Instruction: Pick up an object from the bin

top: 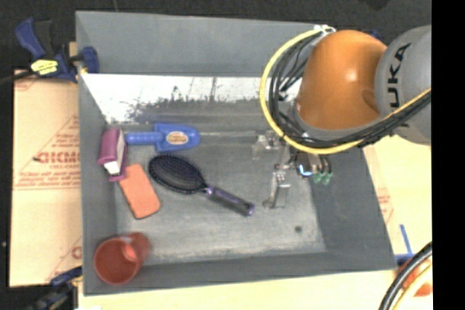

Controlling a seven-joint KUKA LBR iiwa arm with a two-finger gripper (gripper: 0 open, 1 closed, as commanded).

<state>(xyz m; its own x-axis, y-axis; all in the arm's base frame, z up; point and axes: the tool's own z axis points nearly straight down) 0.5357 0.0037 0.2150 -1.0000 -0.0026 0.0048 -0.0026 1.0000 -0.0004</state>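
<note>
My gripper (271, 168) hangs under the orange wrist cover at the bin's right middle. Its two metal fingers (278, 189) stand apart, so it is open, with nothing between them, over bare floor. Nearest to it is a black oval hairbrush (183, 176), whose dark handle ends just left of the lower finger. A blue-handled tool with a round label (165, 136) lies near the back wall, left of the gripper.
At the left lie an orange oblong block (139, 191) and a purple and white item (110, 150). A red cup (116, 258) lies in the front left corner. The arm and its cables cover the bin's right back part.
</note>
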